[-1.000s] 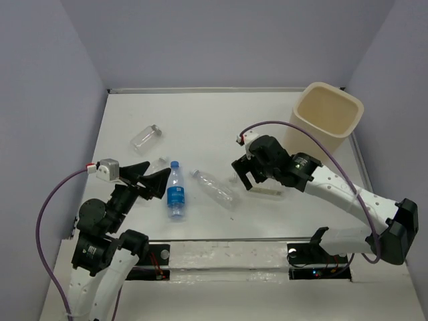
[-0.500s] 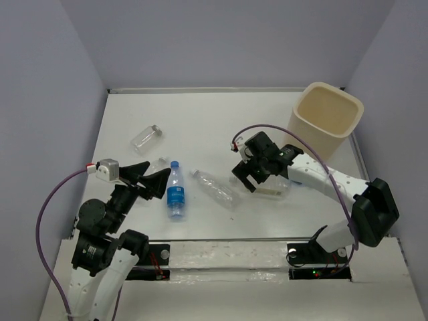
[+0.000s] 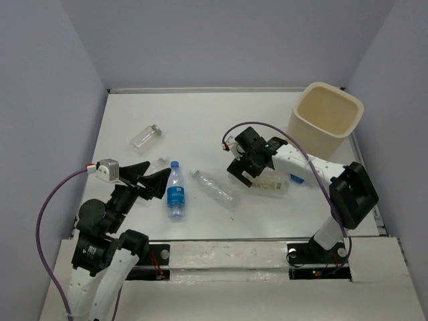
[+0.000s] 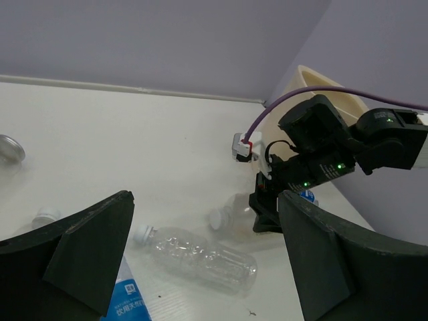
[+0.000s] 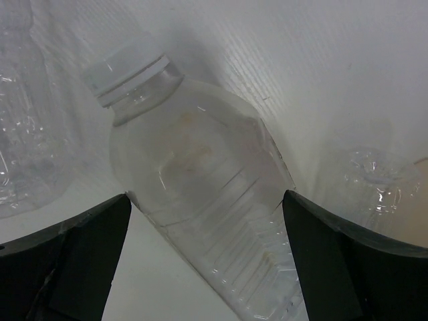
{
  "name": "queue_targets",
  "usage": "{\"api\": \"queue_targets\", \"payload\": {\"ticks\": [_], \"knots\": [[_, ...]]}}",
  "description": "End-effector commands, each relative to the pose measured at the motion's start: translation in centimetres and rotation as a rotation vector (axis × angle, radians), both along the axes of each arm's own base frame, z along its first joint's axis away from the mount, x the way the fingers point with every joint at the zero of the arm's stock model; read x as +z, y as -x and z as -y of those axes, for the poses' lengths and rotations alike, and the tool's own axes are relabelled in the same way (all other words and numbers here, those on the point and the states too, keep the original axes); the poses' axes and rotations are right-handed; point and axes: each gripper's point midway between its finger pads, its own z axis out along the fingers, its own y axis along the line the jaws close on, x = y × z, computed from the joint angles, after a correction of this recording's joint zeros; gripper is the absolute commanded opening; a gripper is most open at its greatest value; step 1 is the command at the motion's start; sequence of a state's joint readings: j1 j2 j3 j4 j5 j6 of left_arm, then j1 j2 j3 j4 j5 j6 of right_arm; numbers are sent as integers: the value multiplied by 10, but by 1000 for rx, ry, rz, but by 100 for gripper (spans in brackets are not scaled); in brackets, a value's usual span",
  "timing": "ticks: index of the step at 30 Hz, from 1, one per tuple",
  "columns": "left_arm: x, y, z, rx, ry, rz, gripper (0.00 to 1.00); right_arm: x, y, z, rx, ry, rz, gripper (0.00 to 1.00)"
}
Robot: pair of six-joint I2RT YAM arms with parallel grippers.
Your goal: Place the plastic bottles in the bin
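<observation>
- Lilac walls (image 3: 40, 100) close in the white table (image 3: 214, 114) on its left, far and right edges. Bare sheet runs along the far edge and through the middle toward the bin.
- The left gripper (image 3: 154, 175) hangs over the near-left part, its black wedge fingers spread wide and holding nothing.
- The stubby bottle (image 3: 146, 137), clear with a silver cap, lies near the left edge, its axis diagonal and its cap toward the far right.
- The small bottle (image 3: 159, 163) is partly hidden under the left fingers, so its direction cannot be told.
- The blue bottle (image 3: 176, 190), with blue cap and label, lies near-to-far, cap toward the far edge.
- The long bottle (image 3: 215, 188), clear and crinkled, lies just right of it on a slant, white cap toward the far left.
- The right gripper (image 3: 244, 175) sits low over mid-table, fingers wide, straddling the ribbed bottle (image 5: 200, 187) at its shoulder. Whether they touch it cannot be told.
- The ribbed bottle lies roughly left-to-right, white cap toward the left edge, on finely corrugated sheet.
- The bin (image 3: 314, 130), smooth cream plastic with a rolled rim and tapered sides, stands upright in the far-right corner, mouth up, apart from every bottle.
</observation>
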State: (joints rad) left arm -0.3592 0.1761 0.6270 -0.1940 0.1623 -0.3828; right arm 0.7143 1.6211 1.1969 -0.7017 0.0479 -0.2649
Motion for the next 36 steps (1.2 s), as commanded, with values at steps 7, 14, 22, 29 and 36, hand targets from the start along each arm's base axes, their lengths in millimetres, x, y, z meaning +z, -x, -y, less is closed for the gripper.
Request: {"api": "queue_targets", "payload": {"ticks": [7, 14, 22, 29, 36], "knots": [[5, -1, 5, -24, -5, 34, 99, -32, 5, -3, 44, 63, -111, 88], [5, -1, 5, -24, -6, 31, 99, -24, 3, -16, 42, -16, -93, 65], [5, -1, 5, -24, -5, 30, 99, -6, -5, -18, -3, -55, -29, 45], [3, -3, 5, -24, -7, 25, 99, 41, -15, -17, -111, -174, 117, 26], [3, -3, 6, -27, -9, 22, 99, 24, -22, -7, -203, -156, 156, 81]]}}
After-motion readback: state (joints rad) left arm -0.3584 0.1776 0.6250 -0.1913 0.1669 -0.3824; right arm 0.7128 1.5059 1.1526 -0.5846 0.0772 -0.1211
